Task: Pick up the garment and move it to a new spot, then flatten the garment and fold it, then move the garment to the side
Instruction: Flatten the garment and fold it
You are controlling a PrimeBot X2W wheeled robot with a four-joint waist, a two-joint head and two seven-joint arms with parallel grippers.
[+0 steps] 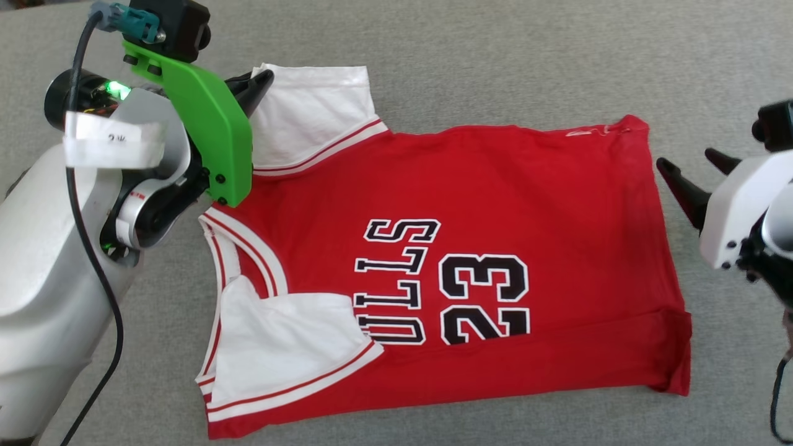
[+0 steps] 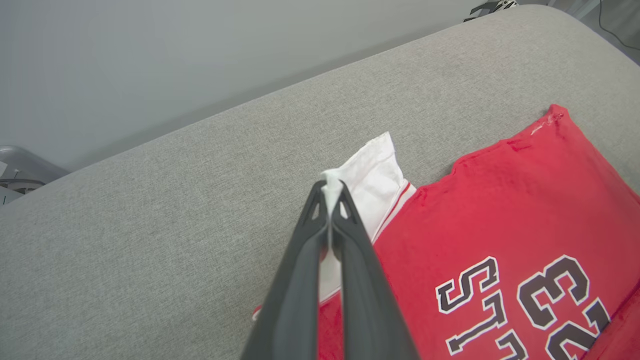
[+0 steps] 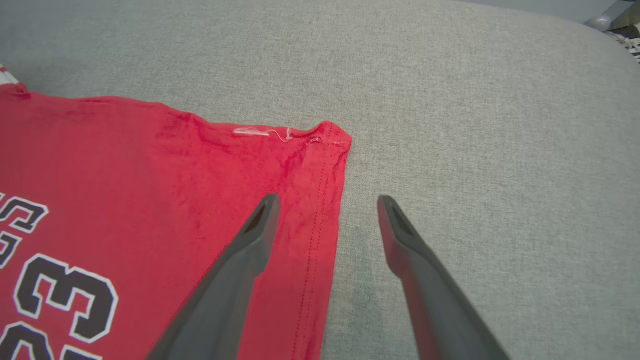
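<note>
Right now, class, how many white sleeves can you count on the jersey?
2. The far sleeve, at the far edge of the jersey, is pinched by the fingers of the left gripper. The near sleeve is folded onto the red front beside the collar.

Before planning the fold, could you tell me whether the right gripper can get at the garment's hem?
Probably yes: the right gripper is open just off the hem of the garment, nothing lying between.

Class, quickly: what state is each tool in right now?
Left tool: closed on the shirt's white sleeve.
Right tool: open, holding nothing.
</note>
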